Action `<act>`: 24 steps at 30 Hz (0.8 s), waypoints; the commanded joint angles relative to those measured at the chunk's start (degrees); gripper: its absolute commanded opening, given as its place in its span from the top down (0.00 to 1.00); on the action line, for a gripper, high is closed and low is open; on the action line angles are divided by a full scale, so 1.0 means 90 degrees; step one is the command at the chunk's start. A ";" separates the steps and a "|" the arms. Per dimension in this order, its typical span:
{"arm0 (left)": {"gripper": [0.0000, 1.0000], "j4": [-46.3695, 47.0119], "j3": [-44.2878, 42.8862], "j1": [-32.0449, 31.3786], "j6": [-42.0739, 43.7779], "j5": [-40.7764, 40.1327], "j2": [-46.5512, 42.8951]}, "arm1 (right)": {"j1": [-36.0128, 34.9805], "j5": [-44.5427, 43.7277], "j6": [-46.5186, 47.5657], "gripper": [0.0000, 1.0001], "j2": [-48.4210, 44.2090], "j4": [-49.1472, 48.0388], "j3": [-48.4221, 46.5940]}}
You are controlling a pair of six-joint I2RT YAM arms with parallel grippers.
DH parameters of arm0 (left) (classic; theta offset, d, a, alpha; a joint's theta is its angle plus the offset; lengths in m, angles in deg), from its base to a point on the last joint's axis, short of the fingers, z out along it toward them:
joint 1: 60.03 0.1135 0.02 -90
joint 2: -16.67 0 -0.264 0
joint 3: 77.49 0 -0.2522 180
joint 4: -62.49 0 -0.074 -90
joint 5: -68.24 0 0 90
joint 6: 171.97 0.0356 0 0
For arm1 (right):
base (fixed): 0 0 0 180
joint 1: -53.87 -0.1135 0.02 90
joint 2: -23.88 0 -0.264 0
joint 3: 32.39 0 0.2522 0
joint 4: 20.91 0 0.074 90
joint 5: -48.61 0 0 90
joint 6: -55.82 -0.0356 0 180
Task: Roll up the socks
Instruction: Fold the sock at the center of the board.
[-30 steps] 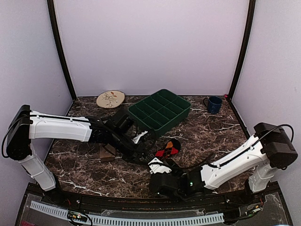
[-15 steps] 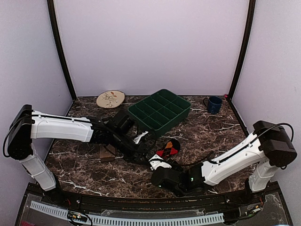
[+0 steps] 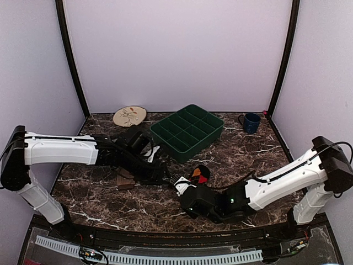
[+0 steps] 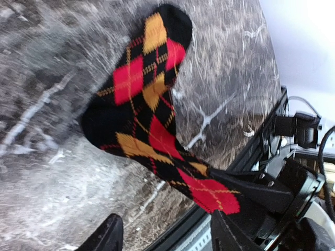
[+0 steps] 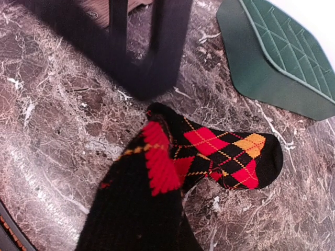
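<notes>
The black argyle sock lies on the marble table, its toe flat and its cuff end lifted. My right gripper is shut on that cuff. In the right wrist view the sock drapes over its fingers and hides them. Just left of the sock, my left gripper stands open with nothing between its fingers. The tan-brown sock lies further left, partly under the left arm, and its edge shows in the right wrist view.
A green compartment tray stands behind the sock, close to it. A beige leaf plate sits at the back left and a blue mug at the back right. The table's front edge runs well in front of the grippers.
My left gripper has opened, let go of the argyle sock and drawn back to the left. The right gripper has shut on the sock's cuff end.
</notes>
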 commanded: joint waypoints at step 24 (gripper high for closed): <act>0.42 0.0274 0.1330 0.0088 -0.0253 -0.1534 -0.1987 | 0.1122 0.3692 -0.1178 0.99 0.1217 0.1848 -0.2561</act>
